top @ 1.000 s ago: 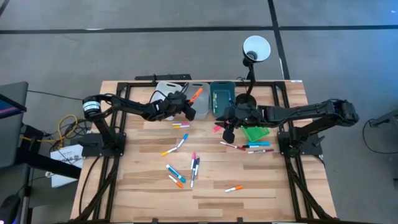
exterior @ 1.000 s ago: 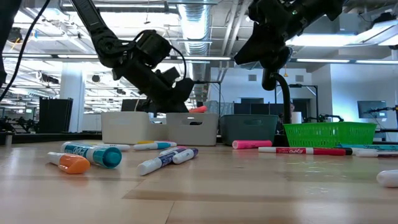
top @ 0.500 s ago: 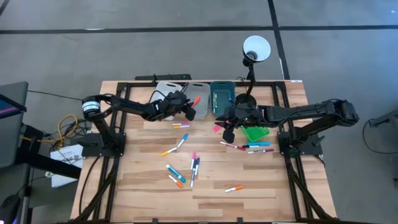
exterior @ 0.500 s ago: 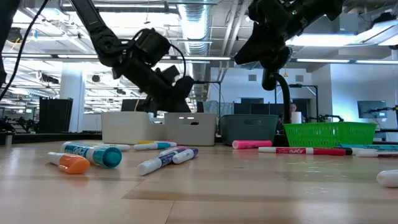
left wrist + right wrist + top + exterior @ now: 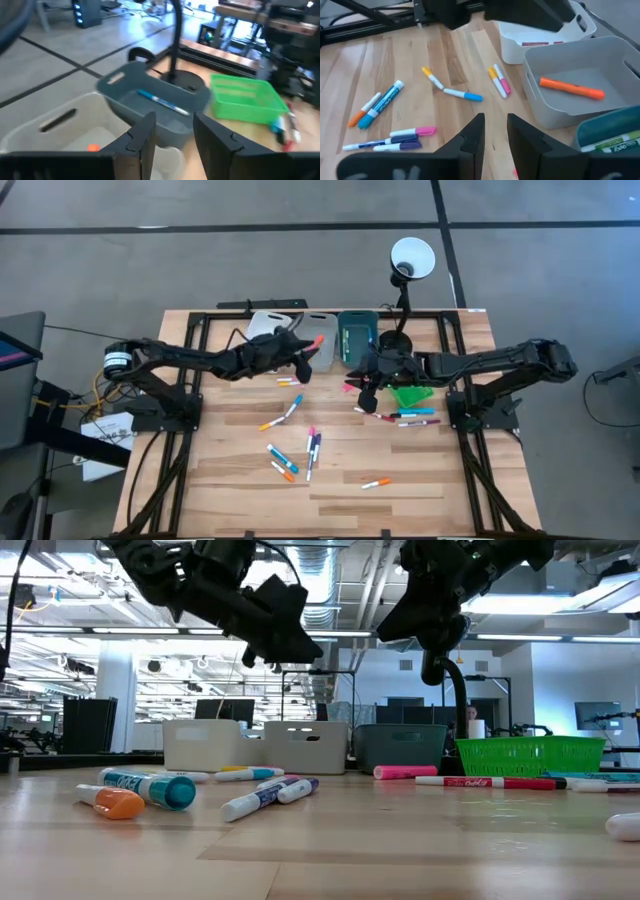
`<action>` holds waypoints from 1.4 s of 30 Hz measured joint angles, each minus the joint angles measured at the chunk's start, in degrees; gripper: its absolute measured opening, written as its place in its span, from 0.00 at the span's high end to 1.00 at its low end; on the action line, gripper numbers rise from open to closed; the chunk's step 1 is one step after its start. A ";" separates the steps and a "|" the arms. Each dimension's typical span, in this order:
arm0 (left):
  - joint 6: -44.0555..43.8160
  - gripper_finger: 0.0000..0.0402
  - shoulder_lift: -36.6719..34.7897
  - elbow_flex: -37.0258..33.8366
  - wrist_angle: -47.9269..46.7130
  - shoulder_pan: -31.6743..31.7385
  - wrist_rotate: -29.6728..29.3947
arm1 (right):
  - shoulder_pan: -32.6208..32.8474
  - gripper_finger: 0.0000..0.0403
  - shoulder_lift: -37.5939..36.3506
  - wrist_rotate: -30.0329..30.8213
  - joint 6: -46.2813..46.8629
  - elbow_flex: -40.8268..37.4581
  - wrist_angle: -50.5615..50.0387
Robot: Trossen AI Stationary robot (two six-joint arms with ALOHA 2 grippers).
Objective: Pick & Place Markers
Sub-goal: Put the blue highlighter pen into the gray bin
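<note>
Looking like a drop just landed: orange marker (image 5: 571,87) lying in the grey bin (image 5: 615,57), left gripper (image 5: 172,132) spread and empty above. Right gripper (image 5: 492,131) hovering mid-table, slightly apart, empty. Next up: reaching for loose markers (image 5: 298,452) on the table (image 5: 440,490).

The table (image 5: 420,490) is pale striped wood, strewn with markers (image 5: 300,450) in blue, orange, pink, purple and white, while both arms (image 5: 190,358) and their frames are black. Along the far edge sit a white bin (image 5: 540,27), a light grey bin (image 5: 580,85) holding an orange marker (image 5: 571,88), a dark teal bin (image 5: 150,100) with a blue-and-white marker (image 5: 162,101) inside, and a bright green mesh basket (image 5: 245,97). A black lamp with a white shade (image 5: 412,257) stands beside the teal bin on the table.
</note>
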 joint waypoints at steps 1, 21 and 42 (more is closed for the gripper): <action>0.06 0.68 0.01 0.00 -0.35 -0.85 -0.01 | 0.29 0.82 0.39 0.01 0.00 0.03 0.01; 2.05 0.68 -3.63 -0.20 -5.54 -7.54 0.69 | 4.44 0.59 8.77 0.02 6.86 14.56 -36.68; 4.48 0.68 -3.58 -0.20 -9.37 -7.43 0.71 | 21.63 0.66 7.79 -6.30 42.92 12.57 -67.40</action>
